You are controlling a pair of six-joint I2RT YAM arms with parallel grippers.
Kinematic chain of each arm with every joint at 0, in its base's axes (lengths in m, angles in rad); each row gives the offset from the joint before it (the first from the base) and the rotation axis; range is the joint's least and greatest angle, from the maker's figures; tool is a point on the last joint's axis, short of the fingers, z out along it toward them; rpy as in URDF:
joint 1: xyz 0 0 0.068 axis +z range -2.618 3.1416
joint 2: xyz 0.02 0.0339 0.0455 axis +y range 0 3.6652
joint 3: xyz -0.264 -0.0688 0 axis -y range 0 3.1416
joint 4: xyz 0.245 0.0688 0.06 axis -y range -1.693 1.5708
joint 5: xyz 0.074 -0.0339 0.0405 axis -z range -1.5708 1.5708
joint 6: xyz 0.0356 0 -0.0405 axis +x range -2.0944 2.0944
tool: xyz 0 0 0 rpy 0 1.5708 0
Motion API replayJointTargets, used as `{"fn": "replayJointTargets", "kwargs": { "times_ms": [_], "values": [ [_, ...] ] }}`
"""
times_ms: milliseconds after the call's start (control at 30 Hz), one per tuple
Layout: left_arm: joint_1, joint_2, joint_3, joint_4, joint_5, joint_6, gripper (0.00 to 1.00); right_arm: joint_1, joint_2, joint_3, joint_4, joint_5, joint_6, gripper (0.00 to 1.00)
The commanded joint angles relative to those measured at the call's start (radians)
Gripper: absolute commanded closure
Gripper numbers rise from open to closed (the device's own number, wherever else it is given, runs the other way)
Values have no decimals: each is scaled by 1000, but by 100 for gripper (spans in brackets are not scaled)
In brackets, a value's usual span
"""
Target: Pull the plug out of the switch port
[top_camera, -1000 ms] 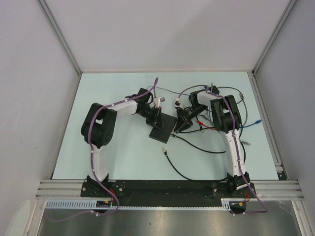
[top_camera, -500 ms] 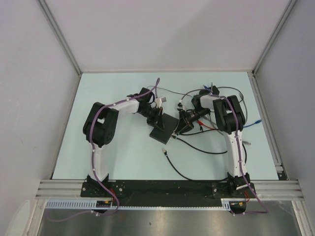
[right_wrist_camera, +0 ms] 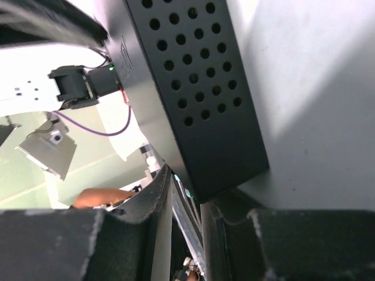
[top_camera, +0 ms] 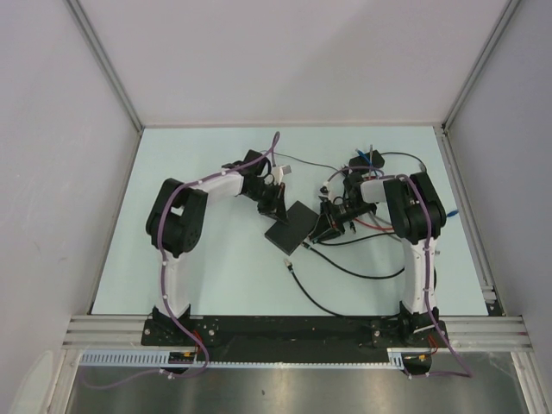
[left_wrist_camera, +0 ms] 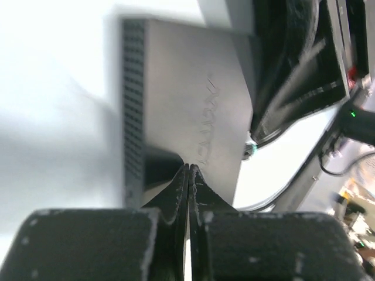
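The flat matte-black box [top_camera: 291, 226] lies mid-table. It also shows in the left wrist view [left_wrist_camera: 193, 105] and, with its perforated side, in the right wrist view [right_wrist_camera: 199, 88]. My left gripper [top_camera: 276, 203] is shut and empty, its joined tips [left_wrist_camera: 188, 167] resting on the box's top near the middle of its left long edge. My right gripper [top_camera: 324, 226] is at the box's right long edge. Its fingers [right_wrist_camera: 153, 202] are closed on a slim dark plug [right_wrist_camera: 188, 213] with a teal tip, right at the box's corner. The port itself is hidden behind the plug and fingers.
Black cables [top_camera: 345, 267] loop from the box's right side toward the near edge, with a loose connector end [top_camera: 290, 266] lying just near of the box. More red, black and blue wires [top_camera: 371, 157] lie behind the right arm. White walls enclose the table.
My right gripper has moved nearer me along the box's right edge and its elbow has swung right. The box has turned slightly. The left gripper stays on the box.
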Motion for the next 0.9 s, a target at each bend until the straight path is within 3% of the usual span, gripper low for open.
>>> {"fn": "replayJointTargets", "kwargs": {
  "times_ms": [0, 33, 67, 167, 267, 467, 867],
  "values": [
    [29, 93, -17, 9, -327, 105, 100, 25, 29, -46, 46, 413, -11, 100],
    [30, 93, -16, 7, -329, 106, 100, 25, 35, -43, 35, 416, -14, 100],
    [30, 84, -13, 7, -327, 108, 100, 27, 44, -38, 24, 412, -20, 85],
    [30, 49, -13, 23, -274, 117, 98, 17, 45, -34, -8, 375, -33, 58],
    [29, -29, -20, 47, -203, 108, 79, 7, 28, -34, -3, 364, -31, 50],
    [-9, -155, -39, 24, -151, 135, 74, -12, 26, -32, 58, 384, 12, 51],
    [-97, -114, -125, 52, -153, 151, 74, 16, 135, 24, 75, 446, 118, 60]
  ]
}}
